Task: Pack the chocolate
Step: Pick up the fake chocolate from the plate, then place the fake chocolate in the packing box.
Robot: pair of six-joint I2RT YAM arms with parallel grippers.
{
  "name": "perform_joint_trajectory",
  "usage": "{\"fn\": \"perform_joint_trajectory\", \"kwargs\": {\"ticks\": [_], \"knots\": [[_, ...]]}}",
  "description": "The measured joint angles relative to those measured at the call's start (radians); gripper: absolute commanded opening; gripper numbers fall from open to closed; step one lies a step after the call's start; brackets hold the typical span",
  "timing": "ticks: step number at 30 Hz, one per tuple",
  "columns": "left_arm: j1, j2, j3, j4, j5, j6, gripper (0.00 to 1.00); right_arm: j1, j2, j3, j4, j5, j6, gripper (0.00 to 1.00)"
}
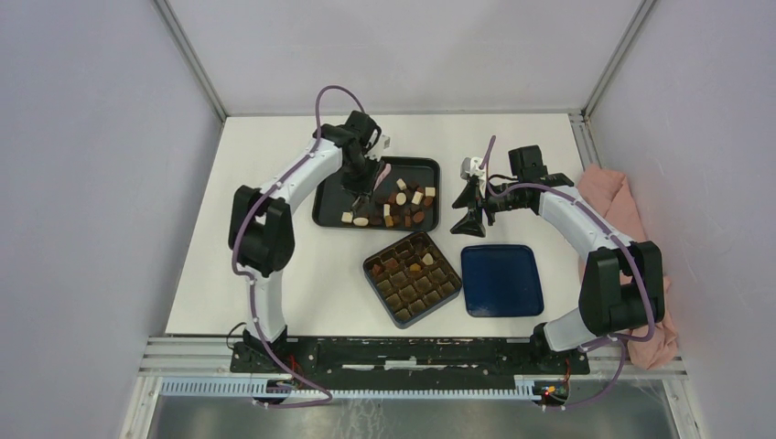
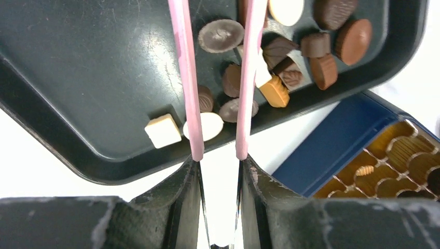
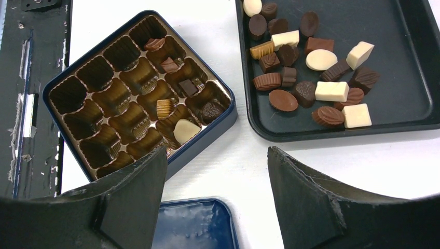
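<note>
Over the black tray (image 2: 104, 78), left fingers (image 2: 181, 197) pinch pink tweezers (image 2: 187, 78) aimed at the loose chocolate (image 3: 316, 59), probably to lift tiny pieces cleanly; a few fill the box (image 3: 207, 139) nearby, while right fingers (image 3: 311, 202) hang open, empty

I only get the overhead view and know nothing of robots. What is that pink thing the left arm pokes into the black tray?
Observer: Those are pink tweezers. The left wrist view shows the left pincer clamped on their two arms, over the chocolate in the tray.
Operator: Do they hold a piece?
Observer: I can't tell; their tips run out of the top of that picture.
Operator: How full is the box?
Observer: The right wrist view shows six pieces in the box; most compartments in view are empty.
</note>
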Motion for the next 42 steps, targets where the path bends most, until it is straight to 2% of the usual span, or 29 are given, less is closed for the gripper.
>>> {"fn": "perform_joint_trajectory", "kwargs": {"ticks": [6,12,16,22,32,42], "knots": [[0.0,-0.169,-0.177,0.098,0.092,-0.029,0.03,0.0,0.0,0.0,0.0,-0.001,-0.003,0.77],[-0.024,-0.426,-0.452,0.208,0.208,-0.049,0.02,0.0,0.0,0.0,0.0,-0.003,-0.003,0.77],[-0.064,-0.599,-0.612,0.302,0.27,-0.099,0.03,0.0,0.0,0.0,0.0,-0.003,-0.003,0.77],[-0.172,-0.767,-0.807,0.38,0.307,-0.137,0.03,0.0,0.0,0.0,0.0,-0.003,-0.004,0.77],[-0.294,-0.879,-0.872,0.32,0.299,-0.21,0.04,0.0,0.004,0.0,0.0,-0.003,-0.003,0.77],[-0.408,-0.845,-0.871,0.201,0.209,-0.227,0.08,0.0,0.01,0.0,0.0,-0.003,-0.003,0.77]]}}
